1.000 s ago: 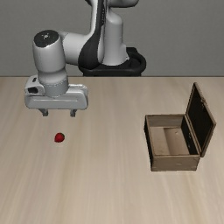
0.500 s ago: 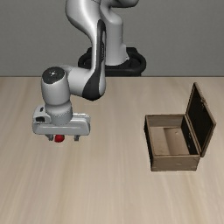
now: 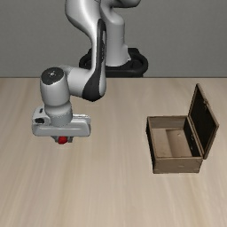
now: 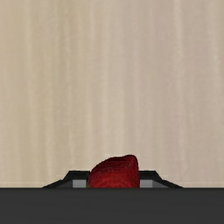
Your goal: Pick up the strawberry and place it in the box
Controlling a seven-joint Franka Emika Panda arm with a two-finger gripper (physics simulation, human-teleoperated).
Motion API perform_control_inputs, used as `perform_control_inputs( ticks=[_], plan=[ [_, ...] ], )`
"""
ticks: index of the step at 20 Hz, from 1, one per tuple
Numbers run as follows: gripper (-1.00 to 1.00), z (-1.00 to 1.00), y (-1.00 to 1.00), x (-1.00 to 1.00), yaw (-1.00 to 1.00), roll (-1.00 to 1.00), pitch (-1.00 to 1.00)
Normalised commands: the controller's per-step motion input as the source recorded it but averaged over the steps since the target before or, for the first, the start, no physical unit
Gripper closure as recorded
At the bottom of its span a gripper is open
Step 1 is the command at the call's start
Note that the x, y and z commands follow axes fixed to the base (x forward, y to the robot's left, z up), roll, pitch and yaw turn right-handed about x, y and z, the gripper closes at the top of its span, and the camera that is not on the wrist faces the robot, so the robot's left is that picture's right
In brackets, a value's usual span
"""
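The white and grey robot arm (image 3: 87, 82) is bending down from its black base (image 3: 133, 64), which is standing at 12 o'clock behind the far edge of the light wooden worktop (image 3: 124, 199). The claw (image 3: 62, 137) is hanging low over the worktop, at about 9 o'clock in the exterior view, and its wide grey body is covering most of what is lying under it.

The small red strawberry (image 3: 62, 139) is sitting directly under the claw. Only a small red part of it is showing below the grey body in the exterior view. I cannot tell from this view if it is touching the worktop or is a little above it.

In the wrist view the strawberry (image 4: 115, 171) is sitting exactly between the two grey fingers (image 4: 77, 184) of the claw (image 4: 114, 185). The fingers are pressing on it from both sides, so the claw is grasping the strawberry. Behind the fruit, the pale worktop (image 4: 112, 79) is showing its wood grain.

The brown wooden box (image 3: 176, 166) is standing at 3 o'clock from the claw, well apart from it. Its hinged lid (image 3: 206, 120) is standing open, tilted away toward 3 o'clock, and the inside of the box is showing.
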Motion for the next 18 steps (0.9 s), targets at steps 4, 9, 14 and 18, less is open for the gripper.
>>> perform_control_inputs(
  ticks=[4,9,14,18],
  plan=[
    [1.00,1.00,0.00,0.00,0.00,0.00,0.00],
    [1.00,1.00,0.00,0.00,0.00,0.00,0.00],
    [1.00,1.00,0.00,0.00,0.00,0.00,0.00],
    [1.00,0.50,0.50,0.00,0.00,0.00,0.00]
  ],
)
